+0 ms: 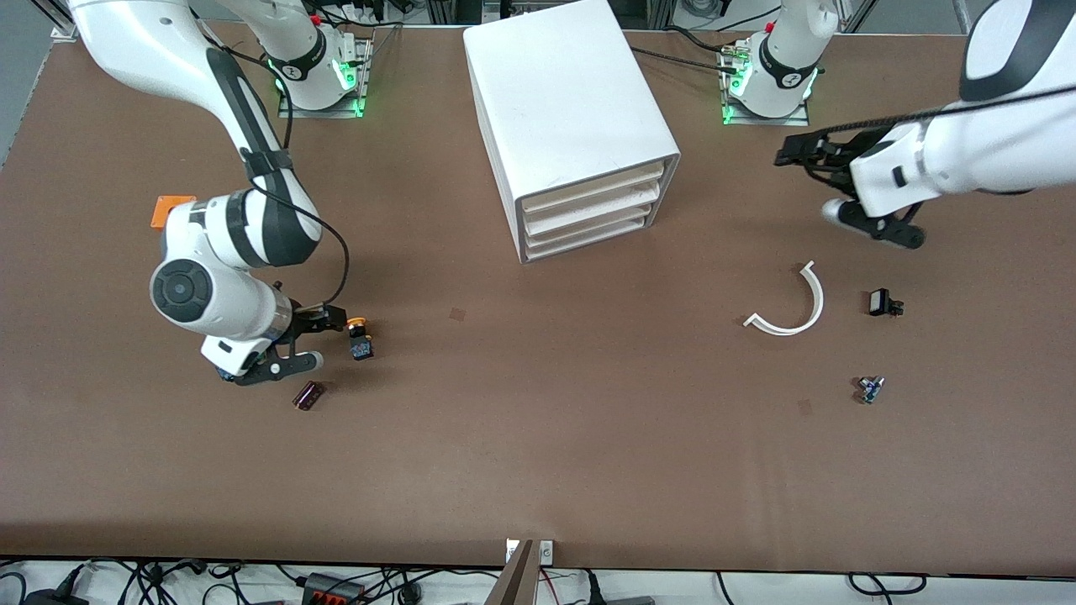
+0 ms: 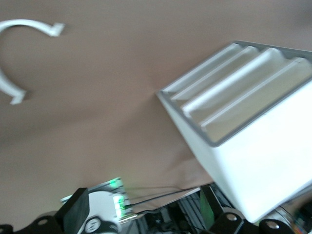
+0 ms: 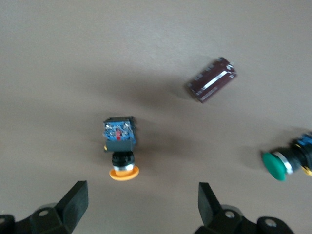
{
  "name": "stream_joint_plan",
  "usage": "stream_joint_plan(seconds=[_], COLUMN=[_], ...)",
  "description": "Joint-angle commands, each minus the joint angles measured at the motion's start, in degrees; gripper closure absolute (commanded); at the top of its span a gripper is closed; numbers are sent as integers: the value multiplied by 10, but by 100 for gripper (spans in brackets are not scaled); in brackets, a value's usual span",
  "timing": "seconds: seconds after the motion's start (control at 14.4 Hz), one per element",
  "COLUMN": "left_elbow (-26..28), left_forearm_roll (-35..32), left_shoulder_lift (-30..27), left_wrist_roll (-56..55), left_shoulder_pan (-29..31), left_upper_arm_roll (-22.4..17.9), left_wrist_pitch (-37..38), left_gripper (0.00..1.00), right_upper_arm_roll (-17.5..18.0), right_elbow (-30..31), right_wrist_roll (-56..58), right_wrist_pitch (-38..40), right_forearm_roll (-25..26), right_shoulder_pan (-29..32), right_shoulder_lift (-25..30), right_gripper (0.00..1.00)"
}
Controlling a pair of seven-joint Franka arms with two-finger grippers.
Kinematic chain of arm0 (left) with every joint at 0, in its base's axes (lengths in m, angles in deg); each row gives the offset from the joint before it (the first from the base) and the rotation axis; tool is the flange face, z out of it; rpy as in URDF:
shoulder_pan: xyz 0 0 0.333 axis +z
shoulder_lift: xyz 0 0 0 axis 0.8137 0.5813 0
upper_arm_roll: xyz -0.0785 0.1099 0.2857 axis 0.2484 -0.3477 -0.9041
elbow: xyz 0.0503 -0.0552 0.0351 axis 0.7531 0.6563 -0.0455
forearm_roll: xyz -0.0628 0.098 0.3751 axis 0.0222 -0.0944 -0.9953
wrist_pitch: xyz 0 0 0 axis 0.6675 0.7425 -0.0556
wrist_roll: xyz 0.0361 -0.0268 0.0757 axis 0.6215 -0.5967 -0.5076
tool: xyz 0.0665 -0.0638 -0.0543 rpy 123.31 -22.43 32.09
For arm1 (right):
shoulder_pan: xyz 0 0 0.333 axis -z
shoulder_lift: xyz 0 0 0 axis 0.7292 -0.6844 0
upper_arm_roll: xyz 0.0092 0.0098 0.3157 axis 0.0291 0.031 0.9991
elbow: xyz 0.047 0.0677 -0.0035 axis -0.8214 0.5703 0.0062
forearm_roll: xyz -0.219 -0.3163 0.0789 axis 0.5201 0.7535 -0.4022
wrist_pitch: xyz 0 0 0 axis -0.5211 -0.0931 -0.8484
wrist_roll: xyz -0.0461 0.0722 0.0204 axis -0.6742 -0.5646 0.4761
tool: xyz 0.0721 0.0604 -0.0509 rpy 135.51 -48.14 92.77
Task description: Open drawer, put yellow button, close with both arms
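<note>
The yellow button (image 1: 360,336) lies on its side on the table near the right arm's end; the right wrist view shows its orange cap, black body and blue base (image 3: 120,151). My right gripper (image 1: 324,340) is in the air over the area by it, open and empty, its jaws wide apart. The white drawer unit (image 1: 572,126) stands mid-table with all its drawers shut; it also shows in the left wrist view (image 2: 253,122). My left gripper (image 1: 811,183) hangs in the air toward the left arm's end, open and empty (image 2: 141,212), facing the unit.
A dark cylinder (image 1: 308,395) lies nearer the camera than the button. A green-capped button (image 3: 282,163) lies beside it, hidden under the arm in the front view. An orange block (image 1: 171,210), a white curved strip (image 1: 794,307) and two small parts (image 1: 881,302) (image 1: 870,389) lie on the table.
</note>
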Motion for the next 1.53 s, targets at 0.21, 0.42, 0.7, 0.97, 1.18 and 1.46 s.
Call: stream_joint_plan(seconds=[0.21, 0.42, 0.7, 0.97, 1.18, 1.46], left_elbow=[-6, 17, 117, 186, 201, 207], left_forearm_roll=[195, 260, 376, 425, 428, 428], left_shoulder_lift=[127, 174, 173, 170, 170, 170], left_wrist_roll=[169, 283, 354, 428, 441, 443], left_shoulder_pan=[2, -6, -7, -9, -5, -6], left_upper_arm_roll=[-4, -3, 4, 13, 31, 53], left_wrist_pitch=[-37, -84, -112, -126, -121, -121], left_gripper=[0, 0, 1, 11, 20, 29], right_upper_arm_roll=[3, 8, 18, 22, 22, 22], right_elbow=[-26, -26, -26, -21, -21, -20], right_wrist_roll=[23, 25, 24, 27, 41, 44], right_wrist_pitch=[-58, -85, -86, -70, -37, -28], right_forearm_roll=[-9, -10, -11, -11, -10, -10], right_shoulder_pan=[-9, -9, -10, -14, -13, -11], right_shoulder_lift=[-62, -87, -98, -96, -95, -96], right_gripper=[0, 0, 0, 0, 0, 3])
